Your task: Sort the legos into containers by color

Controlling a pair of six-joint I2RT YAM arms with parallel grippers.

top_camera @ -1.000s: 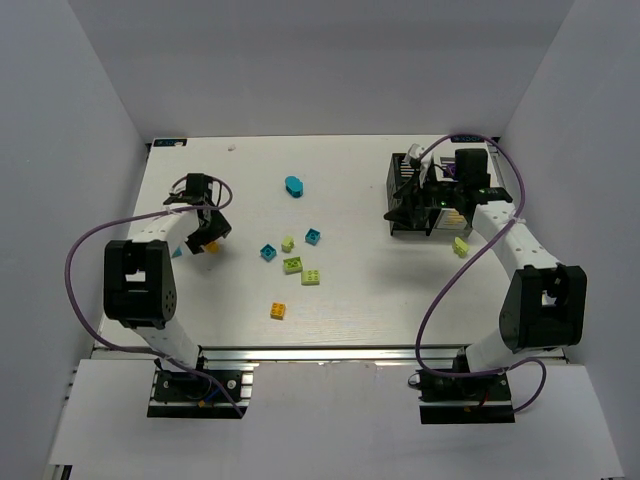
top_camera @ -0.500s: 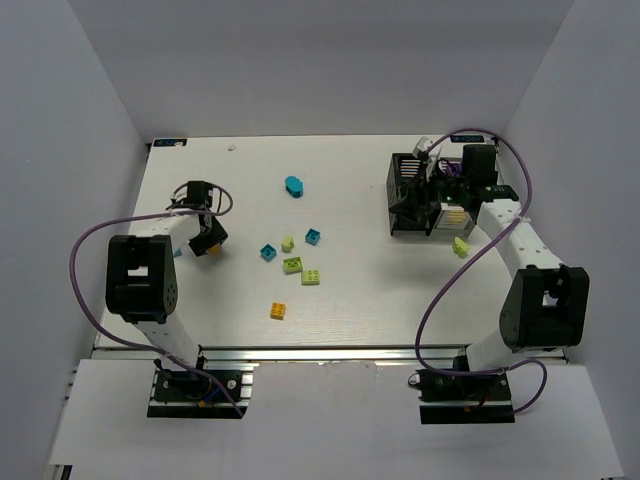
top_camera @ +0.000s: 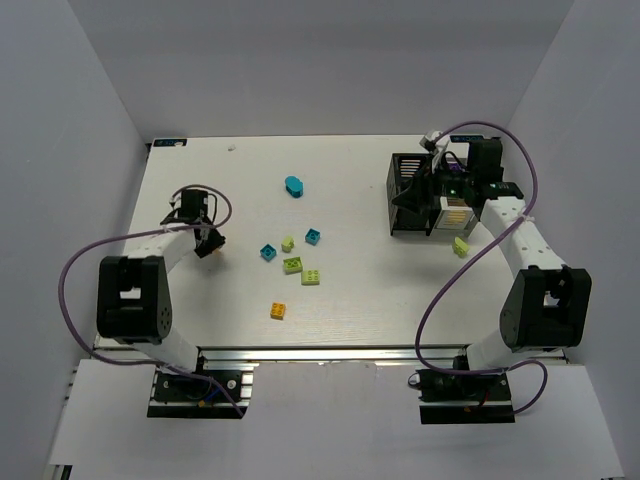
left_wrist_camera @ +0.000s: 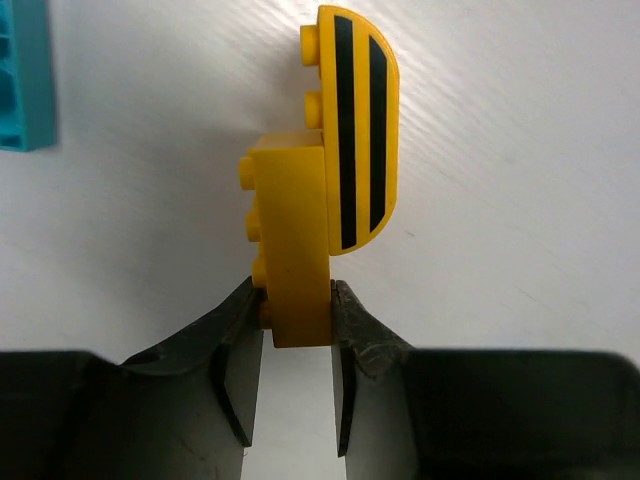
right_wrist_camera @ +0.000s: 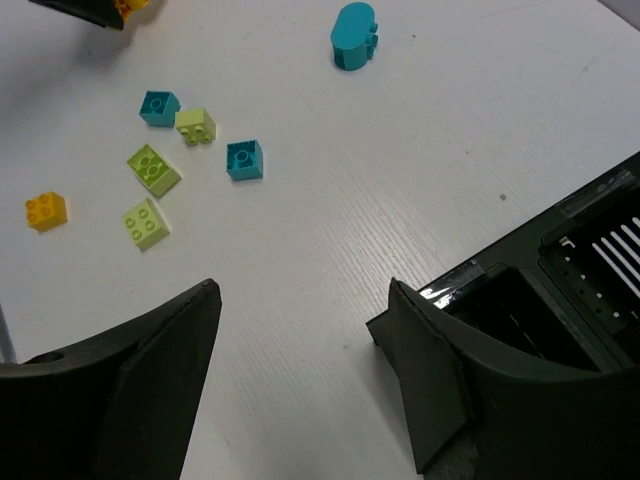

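My left gripper (left_wrist_camera: 297, 315) is shut on a yellow brick (left_wrist_camera: 295, 240) joined to a rounded yellow piece with black stripes (left_wrist_camera: 360, 130), low over the table at the left (top_camera: 207, 242). A teal brick (left_wrist_camera: 25, 75) lies just beside it. My right gripper (right_wrist_camera: 300, 370) is open and empty, next to the black bin (top_camera: 410, 195) that adjoins the white tray (top_camera: 452, 213). Loose mid-table are a teal oval brick (top_camera: 294, 186), two teal bricks (top_camera: 268, 252) (top_camera: 313, 236), three lime bricks (top_camera: 288, 243) (top_camera: 292, 265) (top_camera: 311, 277) and an orange brick (top_camera: 278, 311).
Another lime brick (top_camera: 460, 246) lies on the table just in front of the white tray. White walls enclose the table on the left, back and right. The black bin's corner (right_wrist_camera: 560, 290) sits right beside my right finger.
My left gripper has come down and shut on the yellow brick. My right gripper has barely moved and is still at the black bin.
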